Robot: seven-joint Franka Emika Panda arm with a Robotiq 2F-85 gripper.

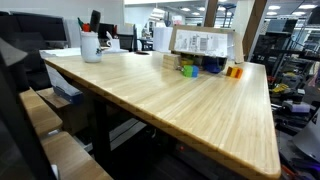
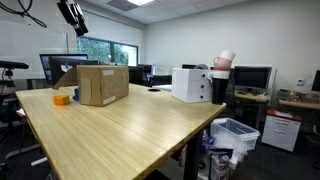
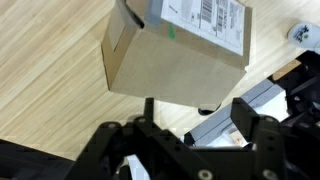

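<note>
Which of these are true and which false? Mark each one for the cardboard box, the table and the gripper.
1. The brown cardboard box stands on the light wooden table. True.
2. The gripper is shut on the box. False: it hangs open above the box, apart from it.
3. A white printed label is on the box. True.
4. The cup holding pens is red. False: the cylindrical cup is white.

I saw an office-type rm: big light-wood table (image 2: 120, 130), white wall (image 2: 230, 35) w/ window (image 2: 105, 50), monitors (image 2: 252, 77) on side desks, ceiling light (image 2: 141, 2) lit.
</note>
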